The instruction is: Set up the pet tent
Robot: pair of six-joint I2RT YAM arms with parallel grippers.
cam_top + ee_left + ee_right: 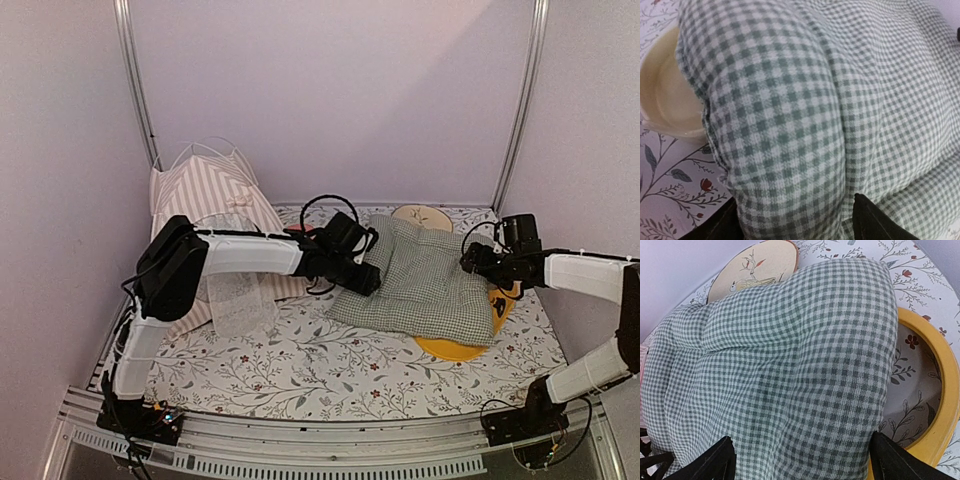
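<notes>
My left end effector (366,276) and right end effector (474,259) flank the green checked cushion (425,285). The pet tent (208,192) sits back left.

The pink-and-white striped pet tent (205,195) stands peaked in the far-left corner.

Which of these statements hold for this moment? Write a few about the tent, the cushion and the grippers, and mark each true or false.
1. The green-and-white checked cushion lies partly over a yellow-rimmed round piece. True.
2. The pet tent stands at the right rear of the table. False: it stands at the left rear.
3. The left gripper holds a tent pole. False: it is at the cushion's left edge, with a finger on either side of the fabric.
4. The right gripper is at the cushion's right edge. True.
5. The cushion lies inside the tent. False: it lies outside, on the floral cloth to the right of the tent.
</notes>
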